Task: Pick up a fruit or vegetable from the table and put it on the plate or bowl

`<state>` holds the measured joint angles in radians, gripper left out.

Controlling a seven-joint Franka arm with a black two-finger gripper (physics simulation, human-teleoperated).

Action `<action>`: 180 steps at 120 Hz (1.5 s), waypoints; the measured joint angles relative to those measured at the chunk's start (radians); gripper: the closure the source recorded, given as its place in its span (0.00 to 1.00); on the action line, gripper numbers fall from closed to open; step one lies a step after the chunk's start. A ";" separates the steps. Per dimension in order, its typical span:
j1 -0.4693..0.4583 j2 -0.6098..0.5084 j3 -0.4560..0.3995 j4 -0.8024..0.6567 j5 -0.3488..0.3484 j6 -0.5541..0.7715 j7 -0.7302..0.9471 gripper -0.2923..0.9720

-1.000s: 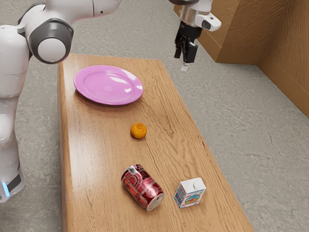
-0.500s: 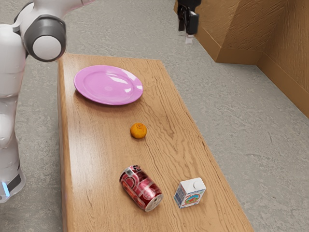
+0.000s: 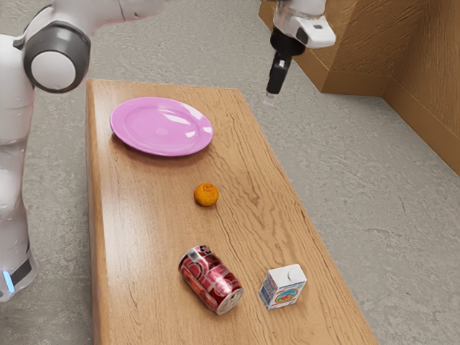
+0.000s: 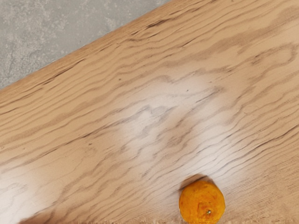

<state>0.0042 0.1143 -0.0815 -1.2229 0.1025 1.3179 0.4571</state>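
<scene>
A small orange (image 3: 206, 194) lies on the wooden table (image 3: 144, 230), near its middle. In the wrist view the orange (image 4: 202, 202) shows at the bottom edge, right of centre, on bare wood. A pink plate (image 3: 162, 126) rests at the table's far end, toward the exterior view's left. My gripper (image 3: 272, 92) hangs high in the air beyond the table's far right edge, seen edge-on as one dark bar. It holds nothing and is well away from the orange and the plate.
A red soda can (image 3: 211, 279) lies on its side near the table's front end, with a small milk carton (image 3: 282, 286) upright to its right. Wooden panels (image 3: 359, 43) stand on the floor at the upper right, behind the gripper.
My hand rose toward the top edge, then came back down a little to the right. It has turned, so the fingers face edge-on. Nothing on the table moved.
</scene>
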 joint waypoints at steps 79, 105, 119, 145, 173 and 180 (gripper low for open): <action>0.031 -0.175 0.049 -0.464 -0.066 0.305 0.453 0.23; -0.009 -0.249 0.042 -0.600 -0.091 0.402 0.534 0.23; -0.006 -0.268 0.041 -0.660 -0.106 0.436 0.567 0.23; -0.006 -0.286 0.041 -0.712 -0.140 0.426 0.615 0.23; -0.006 -0.323 0.044 -0.792 -0.159 0.398 0.651 0.23; -0.006 -0.342 0.045 -0.818 -0.160 0.403 0.657 0.23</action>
<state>-0.0016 -0.2276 -0.0370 -2.0405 -0.0576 1.7214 1.1142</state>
